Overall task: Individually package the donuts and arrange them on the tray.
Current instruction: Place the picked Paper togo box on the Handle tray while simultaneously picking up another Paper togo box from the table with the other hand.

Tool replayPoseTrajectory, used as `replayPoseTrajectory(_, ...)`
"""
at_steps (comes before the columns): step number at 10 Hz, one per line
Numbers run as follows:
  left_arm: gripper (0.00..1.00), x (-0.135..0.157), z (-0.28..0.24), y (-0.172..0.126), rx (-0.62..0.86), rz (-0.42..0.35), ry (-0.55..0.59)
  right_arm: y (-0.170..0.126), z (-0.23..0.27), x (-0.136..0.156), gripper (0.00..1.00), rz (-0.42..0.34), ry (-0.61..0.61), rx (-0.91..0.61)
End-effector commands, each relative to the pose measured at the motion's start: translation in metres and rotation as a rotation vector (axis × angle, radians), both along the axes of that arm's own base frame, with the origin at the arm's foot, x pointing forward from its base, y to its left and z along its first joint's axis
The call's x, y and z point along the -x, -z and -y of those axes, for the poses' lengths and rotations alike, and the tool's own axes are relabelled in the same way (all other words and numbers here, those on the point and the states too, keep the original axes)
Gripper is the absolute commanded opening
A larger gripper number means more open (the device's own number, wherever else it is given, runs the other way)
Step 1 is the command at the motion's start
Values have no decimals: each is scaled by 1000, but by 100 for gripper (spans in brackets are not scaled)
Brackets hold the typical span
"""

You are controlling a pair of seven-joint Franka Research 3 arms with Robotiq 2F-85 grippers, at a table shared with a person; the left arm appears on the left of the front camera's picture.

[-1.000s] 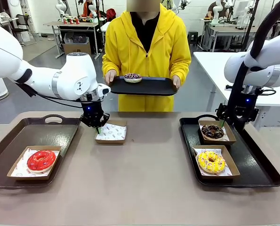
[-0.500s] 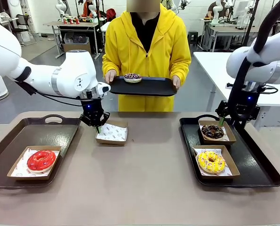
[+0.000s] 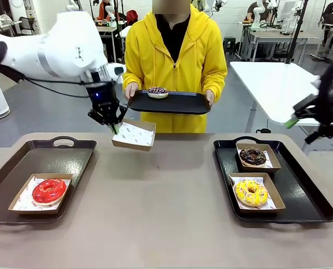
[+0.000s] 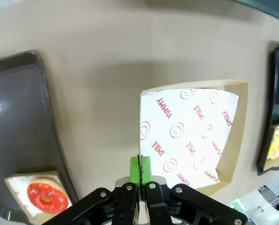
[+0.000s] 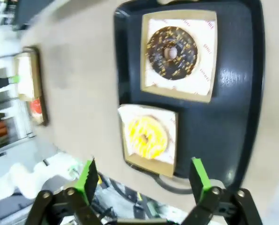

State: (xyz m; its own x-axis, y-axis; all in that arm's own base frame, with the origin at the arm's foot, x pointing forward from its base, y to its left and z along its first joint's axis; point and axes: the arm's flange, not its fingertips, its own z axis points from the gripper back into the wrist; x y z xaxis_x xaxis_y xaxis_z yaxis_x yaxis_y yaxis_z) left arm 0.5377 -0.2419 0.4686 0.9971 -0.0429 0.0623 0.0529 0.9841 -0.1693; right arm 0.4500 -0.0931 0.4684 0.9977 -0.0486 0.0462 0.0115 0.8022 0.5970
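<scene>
My left gripper [image 3: 112, 124] is shut on the left edge of an empty paper-lined cardboard box [image 3: 134, 135] and holds it tilted in the air, just below the person's black tray [image 3: 177, 104]. That tray carries the dark donut with pale sprinkles [image 3: 158, 92]. In the left wrist view the green pads [image 4: 140, 169] pinch the box [image 4: 191, 136] edge. The red donut [image 3: 48, 190] sits boxed on the left tray [image 3: 20, 154]. The chocolate donut [image 3: 253, 156] and yellow donut [image 3: 251, 192] sit boxed on the right tray [image 3: 300, 190]. My right gripper [image 3: 296, 115] hangs open, raised at the far right, high above the right tray [image 5: 233, 93].
The person stands at the far side with both hands on the black tray. Bare tabletop [image 3: 166, 196] lies between the two trays. The back half of the left tray is bare. A white table [image 3: 267, 78] stands behind on the right.
My left gripper has lifted the empty box off the table, up toward the person's tray. My right arm has risen and swung right, away from the chocolate donut's box.
</scene>
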Motion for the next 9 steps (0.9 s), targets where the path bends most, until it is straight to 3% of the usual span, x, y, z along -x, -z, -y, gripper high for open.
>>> replayPoseTrajectory(1, 0, 3, -1, -27, -16, 39, 12, 16, 46, 21, 100, 47, 8, -202)
replayPoseTrajectory(5, 0, -2, 21, -64, -35, 64, -7, 50, 113, 30, 100, 146, 69, -449)
replayPoseTrajectory(9, 0, 4, 11, -63, 1, 68, 15, 60, 148, 56, 100, 190, 97, -528)
